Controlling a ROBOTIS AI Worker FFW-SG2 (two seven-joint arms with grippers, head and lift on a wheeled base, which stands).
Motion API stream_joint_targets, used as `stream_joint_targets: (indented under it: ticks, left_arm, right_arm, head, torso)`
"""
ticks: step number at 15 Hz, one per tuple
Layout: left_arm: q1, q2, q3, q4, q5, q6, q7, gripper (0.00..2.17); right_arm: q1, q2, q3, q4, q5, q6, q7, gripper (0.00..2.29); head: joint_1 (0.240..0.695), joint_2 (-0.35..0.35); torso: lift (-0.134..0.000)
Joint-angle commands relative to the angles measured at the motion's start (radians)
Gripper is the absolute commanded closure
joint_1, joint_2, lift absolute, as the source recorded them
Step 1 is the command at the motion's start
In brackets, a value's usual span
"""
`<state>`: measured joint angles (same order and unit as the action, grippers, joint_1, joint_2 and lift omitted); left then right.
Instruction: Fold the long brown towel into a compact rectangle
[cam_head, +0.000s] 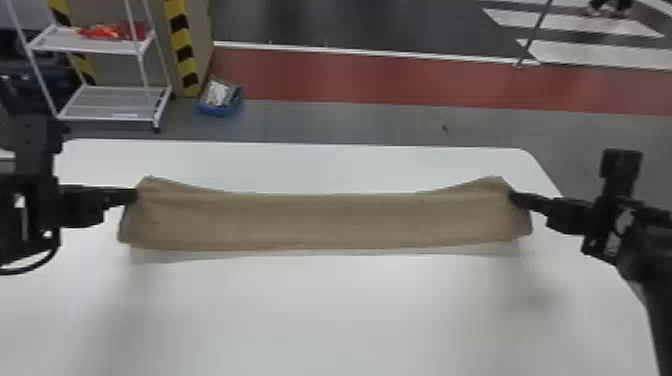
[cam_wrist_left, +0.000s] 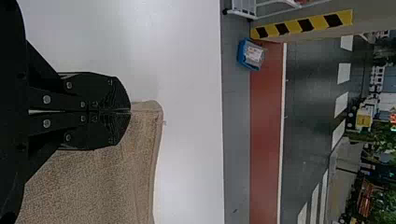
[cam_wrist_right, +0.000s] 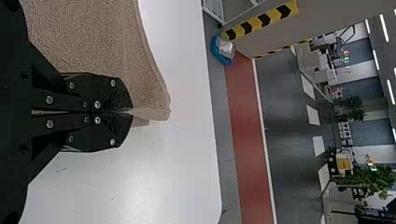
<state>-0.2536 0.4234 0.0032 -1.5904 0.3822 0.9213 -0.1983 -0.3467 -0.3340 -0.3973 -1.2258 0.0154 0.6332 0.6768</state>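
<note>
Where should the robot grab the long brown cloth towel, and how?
Probably best: pinch the long brown cloth towel at both short ends, from outside, where the left gripper and right gripper hold it. It's a long, narrow strip, so one grip alone might let it droop.

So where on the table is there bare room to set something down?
The widest bare patch of the table lies between the towel and the robot; a narrower strip runs between the towel and the table's far edge. It's crowded at the towel's ends, where the left gripper and right gripper hold it.
</note>
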Motion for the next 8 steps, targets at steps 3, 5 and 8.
stream_joint_targets:
  ticks: [3, 5, 8]
  left_arm:
    - [-0.013, 0.0, -0.022, 0.038, -0.003, -0.029, 0.007, 1.67]
    - [-0.021, 0.0, -0.045, 0.05, -0.016, -0.026, 0.008, 1.66]
    - [-0.021, 0.0, -0.066, 0.049, -0.034, -0.026, 0.017, 1.25]
  right_arm:
    - [-0.002, 0.003, -0.005, 0.019, -0.002, -0.017, -0.016, 1.3]
    - [-0.006, 0.0, -0.002, 0.035, 0.0, -0.017, -0.016, 1.29]
    - [-0.006, -0.003, 0.0, 0.035, 0.0, -0.014, -0.016, 0.75]
  head:
    - [0.695, -0.124]
    - [0.695, -0.127]
    - [0.695, -0.131]
  torso:
    - [-0.123]
    - [-0.123]
    - [-0.123]
